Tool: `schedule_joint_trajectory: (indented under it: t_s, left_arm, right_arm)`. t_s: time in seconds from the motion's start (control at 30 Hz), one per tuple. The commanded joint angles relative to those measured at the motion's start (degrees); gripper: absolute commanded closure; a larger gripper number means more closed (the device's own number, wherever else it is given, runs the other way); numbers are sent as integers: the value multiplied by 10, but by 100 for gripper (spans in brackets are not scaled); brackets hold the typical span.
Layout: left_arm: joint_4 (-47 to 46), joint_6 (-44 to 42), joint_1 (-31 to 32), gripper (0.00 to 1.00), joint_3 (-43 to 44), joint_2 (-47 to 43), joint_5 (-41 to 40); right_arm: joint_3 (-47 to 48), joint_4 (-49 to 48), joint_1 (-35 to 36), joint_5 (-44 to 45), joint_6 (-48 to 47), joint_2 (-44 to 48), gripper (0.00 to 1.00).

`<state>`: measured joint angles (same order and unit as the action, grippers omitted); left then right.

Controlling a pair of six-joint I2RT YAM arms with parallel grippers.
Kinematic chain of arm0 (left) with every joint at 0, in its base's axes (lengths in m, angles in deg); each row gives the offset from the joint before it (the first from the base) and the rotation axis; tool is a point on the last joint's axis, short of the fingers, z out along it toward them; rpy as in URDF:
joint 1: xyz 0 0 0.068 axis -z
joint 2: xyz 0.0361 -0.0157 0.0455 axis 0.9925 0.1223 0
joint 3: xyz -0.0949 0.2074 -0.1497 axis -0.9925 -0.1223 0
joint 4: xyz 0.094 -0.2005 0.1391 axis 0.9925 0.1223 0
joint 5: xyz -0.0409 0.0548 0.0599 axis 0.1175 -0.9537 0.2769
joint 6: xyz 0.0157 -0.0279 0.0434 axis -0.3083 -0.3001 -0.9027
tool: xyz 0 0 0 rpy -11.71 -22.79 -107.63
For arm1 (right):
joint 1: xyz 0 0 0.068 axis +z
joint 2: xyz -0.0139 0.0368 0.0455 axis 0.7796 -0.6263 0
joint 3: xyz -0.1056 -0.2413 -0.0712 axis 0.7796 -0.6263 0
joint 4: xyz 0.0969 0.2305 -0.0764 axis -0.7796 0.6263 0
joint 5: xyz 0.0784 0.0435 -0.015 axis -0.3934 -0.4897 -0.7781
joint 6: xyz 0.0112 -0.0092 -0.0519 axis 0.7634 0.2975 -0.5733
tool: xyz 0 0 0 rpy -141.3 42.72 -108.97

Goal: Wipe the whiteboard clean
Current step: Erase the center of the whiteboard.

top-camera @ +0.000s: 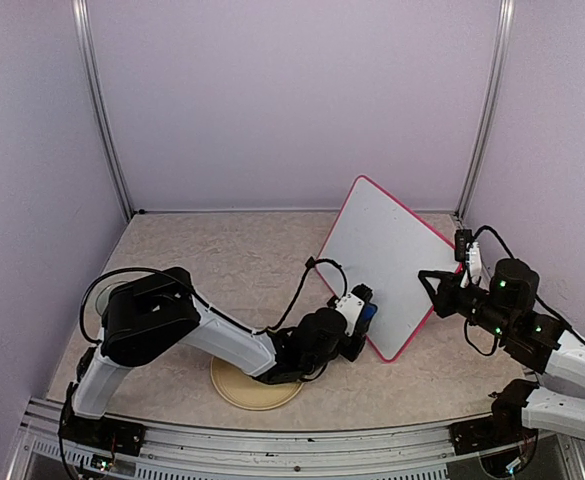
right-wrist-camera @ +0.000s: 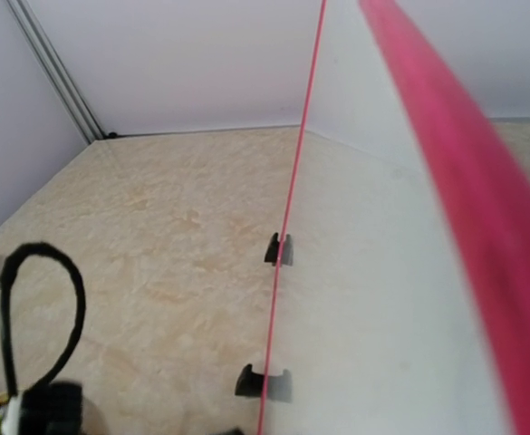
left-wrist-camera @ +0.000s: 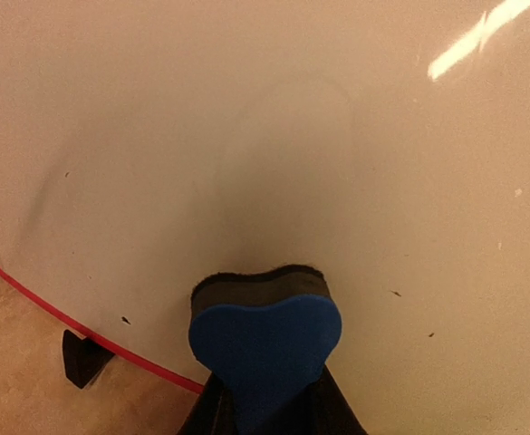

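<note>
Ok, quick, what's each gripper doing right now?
Left gripper: closed on the blue eraser.
Right gripper: closed on the whiteboard edge.

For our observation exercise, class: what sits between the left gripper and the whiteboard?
A blue heart-shaped eraser, clamped by the left gripper, dark felt against the whiteboard; the left wrist view shows it.

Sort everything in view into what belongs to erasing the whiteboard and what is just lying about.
Job in hand:
whiteboard
blue eraser, gripped by the left end effector
right end effector, holding the board's edge

Lying about:
tan plate
</note>
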<state>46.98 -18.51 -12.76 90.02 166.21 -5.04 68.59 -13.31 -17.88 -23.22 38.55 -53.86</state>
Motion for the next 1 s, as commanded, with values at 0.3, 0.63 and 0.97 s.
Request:
schedule_joint_trajectory:
  t_s: [0.3,0.63,0.97]
  left_arm:
    - [-10,-18,65,100,1,-6,85]
    - [52,10,-19,100,22,9,14]
    - [87,-12,-51,100,74,39,3]
  right_arm:
    - [15,-26,3,-36,16,5,100]
    - [19,-23,3,-37,13,0,100]
    - [16,-36,2,-40,13,-13,100]
